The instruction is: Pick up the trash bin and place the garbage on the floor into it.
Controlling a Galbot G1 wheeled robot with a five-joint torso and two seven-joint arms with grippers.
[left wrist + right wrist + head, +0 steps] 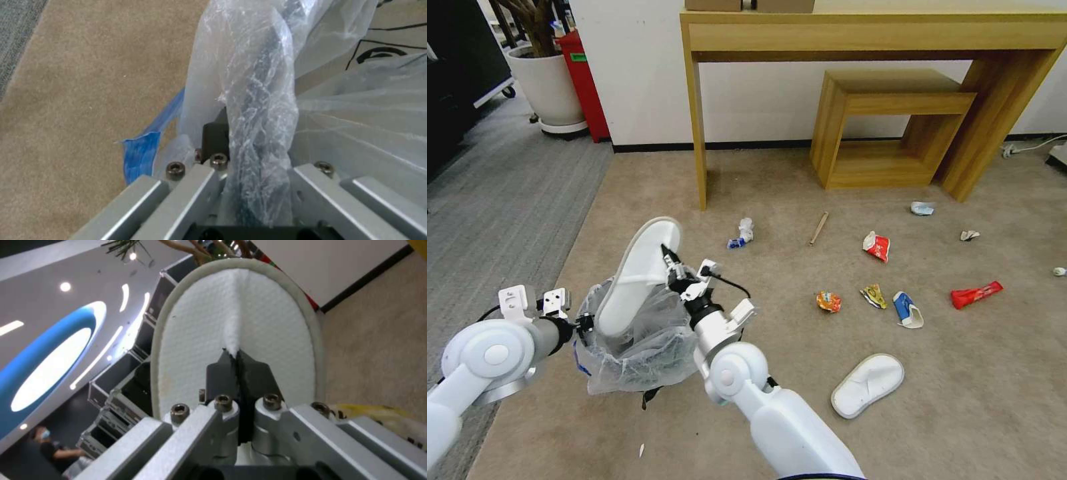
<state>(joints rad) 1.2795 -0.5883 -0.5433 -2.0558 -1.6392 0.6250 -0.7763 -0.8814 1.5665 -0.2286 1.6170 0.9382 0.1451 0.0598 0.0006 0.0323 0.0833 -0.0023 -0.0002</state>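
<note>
Our left hand (249, 186) is clamped on the bag-wrapped rim of the trash bin (627, 347), holding it off the floor (960, 400) so its mouth sits just beside our right hand (675, 265). The grip takes plastic liner and dark rim together, which should stop the bag sliding free under load.

Our right hand has its fingers (222, 373) pinched shut on the fabric of a white slipper (637, 273), which stands tilted with its lower end inside the liner and its rounded end rising past the hand. We judge the pinch is there to steer a long floppy thing in end first.

Beyond and to the right of that hand, well apart on the beige carpet, lie the second slipper (868, 383), a red wrapper (976, 294), a red and white packet (877, 245), an orange wrapper (828, 301), a blue one (906, 309), a tissue wad (744, 232) and a wooden stick (819, 228).

Farther off stand a wooden console (867, 33) and nested stool (894, 127) against the white wall; grey ribbed carpet (500, 193) runs past the left hand toward a potted plant (547, 80)
</note>
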